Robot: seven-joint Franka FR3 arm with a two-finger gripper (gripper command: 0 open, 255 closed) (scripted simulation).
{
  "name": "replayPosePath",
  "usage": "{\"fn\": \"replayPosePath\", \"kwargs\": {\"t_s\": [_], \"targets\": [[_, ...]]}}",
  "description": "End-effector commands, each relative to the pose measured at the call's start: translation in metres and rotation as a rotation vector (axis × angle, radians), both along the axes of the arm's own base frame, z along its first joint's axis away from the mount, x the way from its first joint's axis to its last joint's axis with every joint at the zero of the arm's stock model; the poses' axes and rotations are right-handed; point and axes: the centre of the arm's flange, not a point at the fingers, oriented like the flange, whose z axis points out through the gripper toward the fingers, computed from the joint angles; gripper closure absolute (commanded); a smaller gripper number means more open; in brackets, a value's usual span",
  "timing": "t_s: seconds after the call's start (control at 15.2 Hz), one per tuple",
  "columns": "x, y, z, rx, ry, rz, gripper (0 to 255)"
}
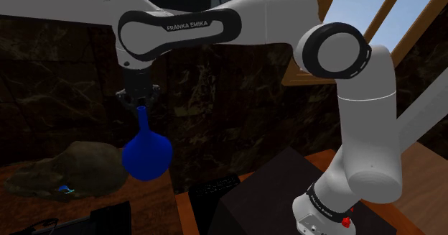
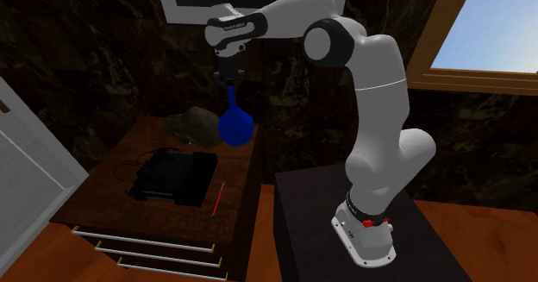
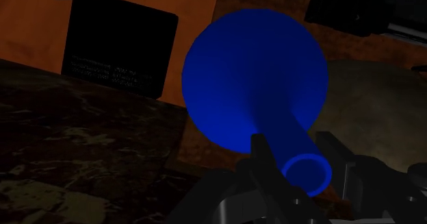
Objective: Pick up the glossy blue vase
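Observation:
A glossy blue vase [image 1: 147, 153] with a round belly and a thin neck hangs in the air above the wooden desk [image 2: 112, 204]. My black gripper [image 1: 141, 106] is shut on its neck from above. In the second exterior view the blue vase [image 2: 234, 125] hangs well above the desk's back right corner, under the gripper [image 2: 228, 81]. In the wrist view the fingers [image 3: 263, 162] clasp the neck of the vase [image 3: 253, 79] just under its open mouth.
A brown rock-like lump [image 2: 197, 124] lies at the desk's back. A black flat device [image 2: 175, 175] and a thin red stick [image 2: 219, 197] lie on the desk top. White drawer handles face forward. Dark marbled wall [image 1: 64, 90] stands close behind.

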Motion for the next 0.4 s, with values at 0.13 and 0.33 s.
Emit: {"fn": "replayPosePath", "kwargs": {"t_s": [0.13,0.33], "targets": [[0.001,0.000,0.023,0.002,-0.002,0.000,255],[0.001,0.000,0.029,0.002,-0.002,0.000,255]]}}
